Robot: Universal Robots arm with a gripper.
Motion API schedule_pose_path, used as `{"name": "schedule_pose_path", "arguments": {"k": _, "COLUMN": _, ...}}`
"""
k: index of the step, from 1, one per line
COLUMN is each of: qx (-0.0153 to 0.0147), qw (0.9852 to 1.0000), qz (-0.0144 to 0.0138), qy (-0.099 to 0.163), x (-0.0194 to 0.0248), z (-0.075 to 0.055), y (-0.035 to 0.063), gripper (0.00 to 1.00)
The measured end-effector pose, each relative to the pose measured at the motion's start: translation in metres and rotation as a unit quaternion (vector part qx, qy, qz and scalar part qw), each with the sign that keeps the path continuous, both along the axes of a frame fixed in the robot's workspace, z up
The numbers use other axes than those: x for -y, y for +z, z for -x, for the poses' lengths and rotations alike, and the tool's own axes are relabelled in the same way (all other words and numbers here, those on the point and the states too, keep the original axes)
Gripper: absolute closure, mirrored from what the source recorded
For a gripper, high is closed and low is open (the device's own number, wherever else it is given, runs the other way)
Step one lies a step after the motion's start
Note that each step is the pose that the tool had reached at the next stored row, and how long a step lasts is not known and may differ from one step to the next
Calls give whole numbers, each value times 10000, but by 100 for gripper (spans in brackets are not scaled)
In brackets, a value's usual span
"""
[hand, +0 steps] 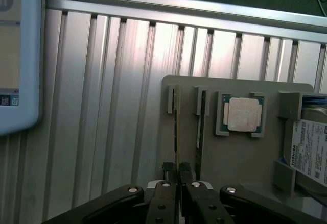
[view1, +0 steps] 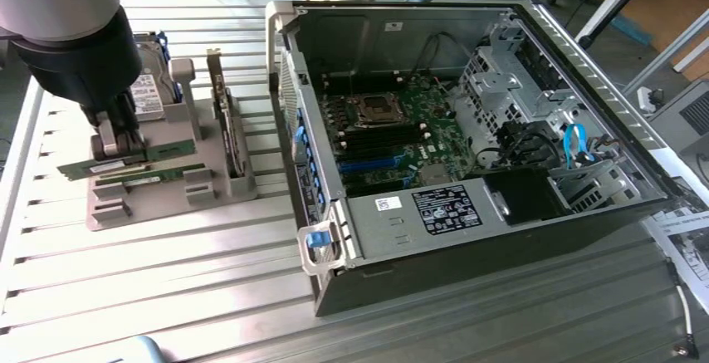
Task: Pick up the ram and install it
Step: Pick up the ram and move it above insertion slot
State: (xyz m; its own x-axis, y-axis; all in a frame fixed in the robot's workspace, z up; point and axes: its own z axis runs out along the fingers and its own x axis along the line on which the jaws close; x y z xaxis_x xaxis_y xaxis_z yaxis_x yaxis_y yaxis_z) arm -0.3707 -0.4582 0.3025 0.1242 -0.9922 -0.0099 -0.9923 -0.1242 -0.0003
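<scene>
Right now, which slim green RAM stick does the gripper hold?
The ram farther from the square silver CPU chip, clamped in the gripper; the other stick stands free beside it.

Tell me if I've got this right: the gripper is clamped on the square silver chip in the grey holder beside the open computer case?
Not quite. The gripper is clamped on the green memory stick, not the square silver chip, which lies apart in its own pocket of the grey holder. The wrist view shows this. The holder does sit beside the open computer case.
</scene>
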Motion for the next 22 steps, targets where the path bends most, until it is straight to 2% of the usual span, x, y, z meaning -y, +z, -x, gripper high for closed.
{"name": "schedule_pose_path", "arguments": {"k": 22, "qx": -1, "qw": 10000, "qz": 0, "qy": 0, "x": 0, "z": 0, "y": 236, "gripper": 86}}
